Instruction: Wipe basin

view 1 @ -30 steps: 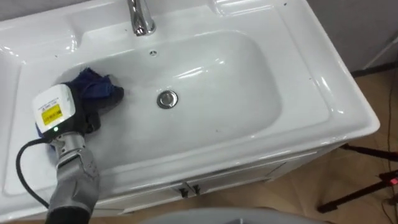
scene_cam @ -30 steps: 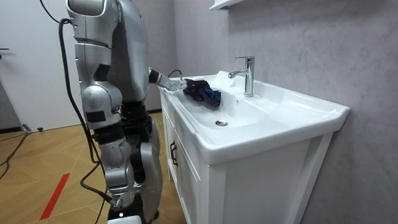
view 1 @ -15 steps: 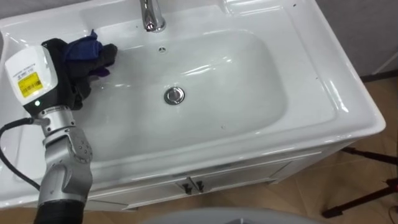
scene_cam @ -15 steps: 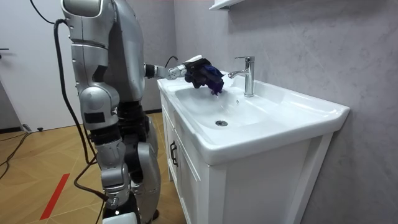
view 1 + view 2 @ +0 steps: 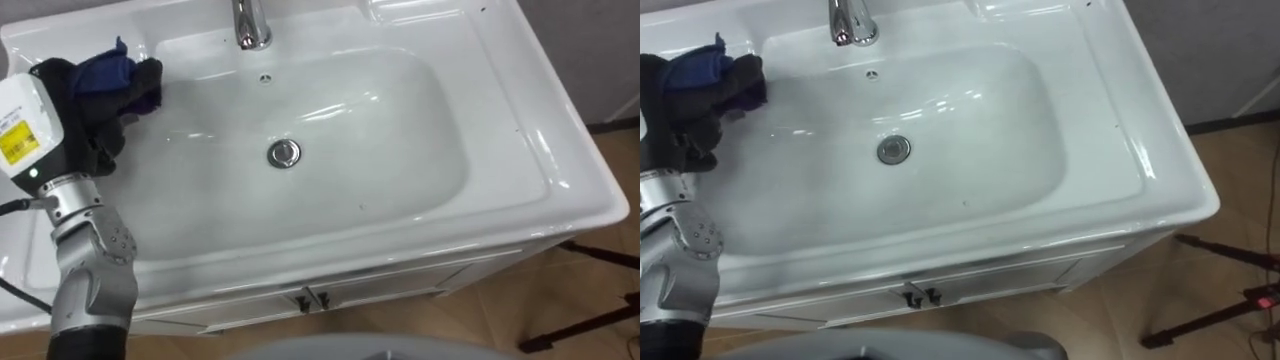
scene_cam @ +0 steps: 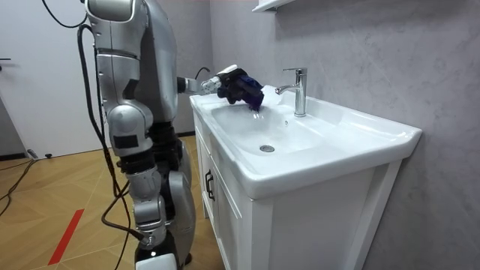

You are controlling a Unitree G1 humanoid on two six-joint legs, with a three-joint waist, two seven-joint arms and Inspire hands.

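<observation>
A white basin [image 5: 520, 150] with a chrome drain [image 5: 284, 153] and a chrome faucet [image 5: 250, 25] at the back lies below me. My left hand [image 5: 88, 128] is at the basin's back left corner, its dark fingers curled round a crumpled dark blue cloth [image 5: 112, 75]. In the room view the left hand [image 6: 228, 82] holds the cloth [image 6: 252, 94] lifted above the basin's rim [image 6: 225, 142], left of the faucet [image 6: 299, 90]. The right eye view shows the cloth [image 5: 702, 64] at its upper left edge.
I stand at the left end of a white vanity cabinet whose doors carry small handles [image 5: 308, 297]. A grey wall [image 6: 360, 52] rises behind the faucet. Wooden floor [image 6: 52, 202] lies behind me, and a dark stand's legs [image 5: 1210, 310] sit on the floor to the right.
My left hand has lifted the cloth out of the basin's left side, up and back towards the rear left corner. The eye views have shifted a little.
</observation>
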